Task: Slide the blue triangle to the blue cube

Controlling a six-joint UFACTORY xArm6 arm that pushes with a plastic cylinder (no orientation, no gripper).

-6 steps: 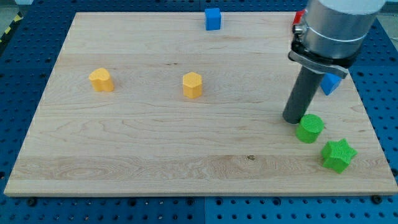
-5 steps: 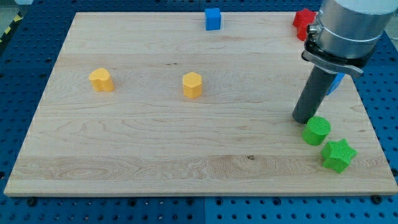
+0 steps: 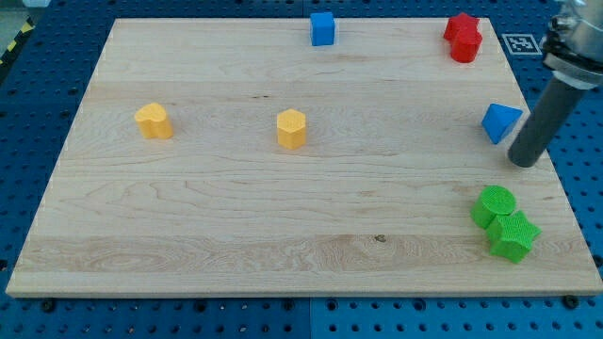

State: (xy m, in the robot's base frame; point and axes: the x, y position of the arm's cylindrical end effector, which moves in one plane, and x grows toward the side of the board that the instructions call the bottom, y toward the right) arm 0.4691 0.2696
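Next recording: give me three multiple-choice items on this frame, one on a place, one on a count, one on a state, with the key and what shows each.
1. Where is my tip relative to the blue triangle?
A. at its lower right
B. at its upper left
C. far off at the view's left

2. How many yellow blocks lie on the board?
A. one
B. two
C. four

3. How do the green cylinder and the green star stand?
A. far apart
B. stacked
C. pressed together

Key: 1 A, the rod's end sits just right of and below the triangle. 2 B, one yellow block at the view's left and another near the middle. 3 C, no gap shows between them at the lower right.
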